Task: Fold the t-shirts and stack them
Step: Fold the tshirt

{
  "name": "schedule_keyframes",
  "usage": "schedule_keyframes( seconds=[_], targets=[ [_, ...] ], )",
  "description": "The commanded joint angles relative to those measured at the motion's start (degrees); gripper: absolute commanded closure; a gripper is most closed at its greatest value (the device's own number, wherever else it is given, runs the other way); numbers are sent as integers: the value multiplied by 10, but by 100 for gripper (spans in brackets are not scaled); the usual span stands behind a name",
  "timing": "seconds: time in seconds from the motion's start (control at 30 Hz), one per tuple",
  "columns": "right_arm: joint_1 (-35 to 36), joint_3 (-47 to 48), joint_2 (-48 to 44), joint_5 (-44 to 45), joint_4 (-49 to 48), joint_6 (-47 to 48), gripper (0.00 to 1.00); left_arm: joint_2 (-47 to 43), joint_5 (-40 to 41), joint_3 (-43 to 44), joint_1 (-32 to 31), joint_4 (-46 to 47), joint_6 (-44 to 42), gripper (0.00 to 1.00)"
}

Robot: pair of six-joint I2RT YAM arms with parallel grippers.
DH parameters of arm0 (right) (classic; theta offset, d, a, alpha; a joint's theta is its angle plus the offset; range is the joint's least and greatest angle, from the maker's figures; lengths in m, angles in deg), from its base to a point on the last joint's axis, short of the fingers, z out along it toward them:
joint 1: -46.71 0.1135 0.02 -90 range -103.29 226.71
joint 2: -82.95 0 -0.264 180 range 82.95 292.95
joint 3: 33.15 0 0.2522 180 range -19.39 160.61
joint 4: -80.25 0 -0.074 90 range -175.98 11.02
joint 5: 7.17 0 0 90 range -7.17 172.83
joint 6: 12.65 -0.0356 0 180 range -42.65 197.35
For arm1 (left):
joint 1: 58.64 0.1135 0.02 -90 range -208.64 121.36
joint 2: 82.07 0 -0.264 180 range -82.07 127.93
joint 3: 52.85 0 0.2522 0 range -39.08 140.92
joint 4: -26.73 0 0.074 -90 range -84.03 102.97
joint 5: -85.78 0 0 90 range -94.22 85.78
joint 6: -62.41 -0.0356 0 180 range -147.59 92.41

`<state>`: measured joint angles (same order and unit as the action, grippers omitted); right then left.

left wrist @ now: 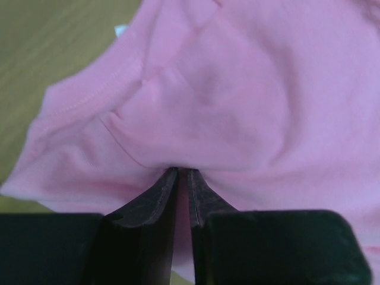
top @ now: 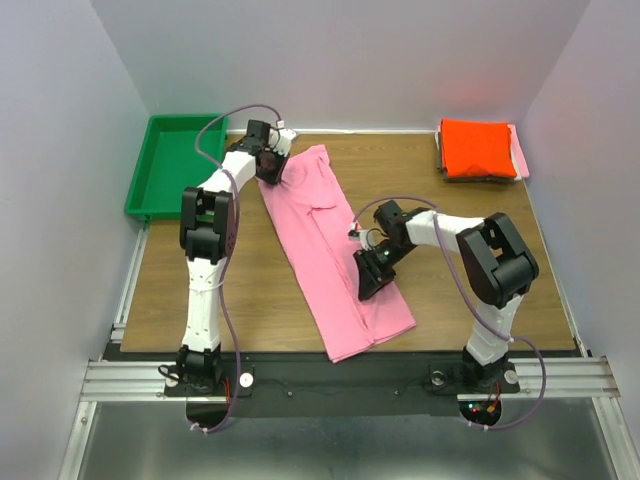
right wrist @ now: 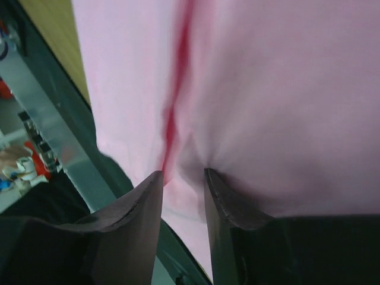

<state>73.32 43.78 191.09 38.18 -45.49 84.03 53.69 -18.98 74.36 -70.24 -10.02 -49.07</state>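
Top external view has the pink t-shirt [top: 325, 240] lying as a long folded strip, slanting across the table [top: 200, 290] from upper centre down to the bottom edge. I judge I hold it near the upper end so the strip can be folded end over end. Left wrist view adds what that one hides: my left claw [left wrist: 183, 173] is all but closed, pinching a ridge of cloth near a stitched seam. Right wrist view shows my right claw [right wrist: 183, 173] with a narrow gap packed with pink cloth that puckers at the fingertips, but I take it as not yet gripped. Only the overhead frame shows the orange-red t-shirt [top: 478, 148] folded at upper right, likely the stack, and the green tray [top: 165, 170] at upper left.
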Motion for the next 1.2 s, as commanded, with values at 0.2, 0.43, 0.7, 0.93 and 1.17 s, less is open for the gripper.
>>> schedule_keyframes(
  seconds=[0.2,0.43,0.7,0.93,1.17],
  targets=[
    [13,125,-41,-32,-1,22,54,-60,-109,42,-15,23,-1,65],
    [-22,242,51,65,-101,-42,63,-174,-104,-100,-15,69,49,63],
    [-23,402,160,138,-211,-116,65,-213,-76,-235,-15,110,79,65],
    [-23,520,275,169,-268,-167,65,-201,-56,-253,-14,115,92,65],
    [-24,585,371,218,-320,-215,65,-184,-55,-246,-9,107,101,65]
  ],
)
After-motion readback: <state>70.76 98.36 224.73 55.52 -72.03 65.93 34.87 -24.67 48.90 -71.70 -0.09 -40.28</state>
